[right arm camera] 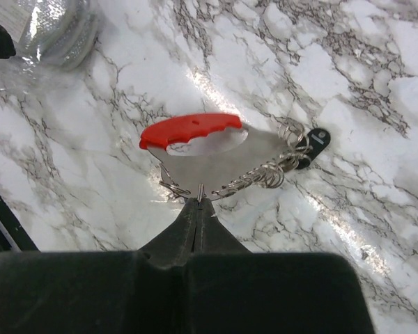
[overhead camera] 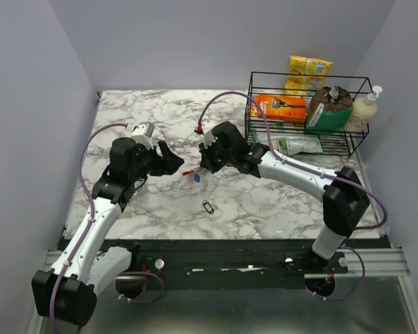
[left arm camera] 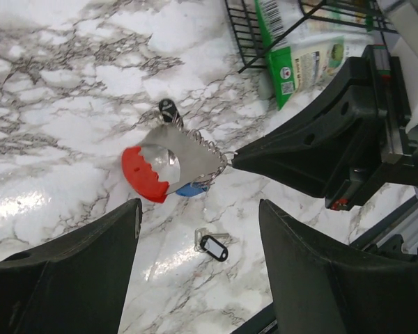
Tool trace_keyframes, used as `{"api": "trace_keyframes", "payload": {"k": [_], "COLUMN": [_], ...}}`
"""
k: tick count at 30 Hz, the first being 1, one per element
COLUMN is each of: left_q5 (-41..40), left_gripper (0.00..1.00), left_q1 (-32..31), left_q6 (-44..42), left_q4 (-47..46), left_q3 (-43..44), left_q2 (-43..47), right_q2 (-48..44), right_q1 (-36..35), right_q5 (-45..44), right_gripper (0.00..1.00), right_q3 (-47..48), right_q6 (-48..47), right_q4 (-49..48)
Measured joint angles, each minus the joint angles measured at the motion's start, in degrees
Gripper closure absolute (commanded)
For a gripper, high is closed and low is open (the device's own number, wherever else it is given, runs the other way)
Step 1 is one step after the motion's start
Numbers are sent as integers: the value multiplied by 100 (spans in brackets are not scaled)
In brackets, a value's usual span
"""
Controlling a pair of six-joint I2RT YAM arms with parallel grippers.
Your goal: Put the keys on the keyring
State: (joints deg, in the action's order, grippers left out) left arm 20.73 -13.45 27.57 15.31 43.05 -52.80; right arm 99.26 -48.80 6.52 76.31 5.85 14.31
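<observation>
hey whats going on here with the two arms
The right gripper is shut, pinching the red keyring by a small metal ring on its edge, with a chain and a blue-headed key attached to the bunch. The left gripper is open on the opposite side of the bunch and holds nothing. One dark oval-headed key lies loose on the marble table, not yet on the keyring.

We see a glossy marble-patterned table catching glare; the keyring pairs a smooth red plastic-looking arc with dull brushed silvery metal (its small wire rings gleam brighter), and the left gripper looks matt black plastic.
</observation>
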Motion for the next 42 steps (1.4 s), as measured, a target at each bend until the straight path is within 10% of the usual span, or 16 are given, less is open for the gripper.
{"api": "trace_keyframes", "payload": {"k": [22, 42], "left_q5": [1606, 2883], "left_gripper": [32, 59], "left_q1": [-2, -863], "left_q6": [-273, -398], "left_q4": [-925, -1910], "left_q3": [127, 306], "left_q2": [708, 507], "right_q2": [-1891, -3407], "right_q1": [127, 269], "right_q5": [695, 2868], "right_gripper": [99, 100], "right_q3": [-476, -1738], "right_q6": [-850, -1121], "right_q4": [-227, -1075]}}
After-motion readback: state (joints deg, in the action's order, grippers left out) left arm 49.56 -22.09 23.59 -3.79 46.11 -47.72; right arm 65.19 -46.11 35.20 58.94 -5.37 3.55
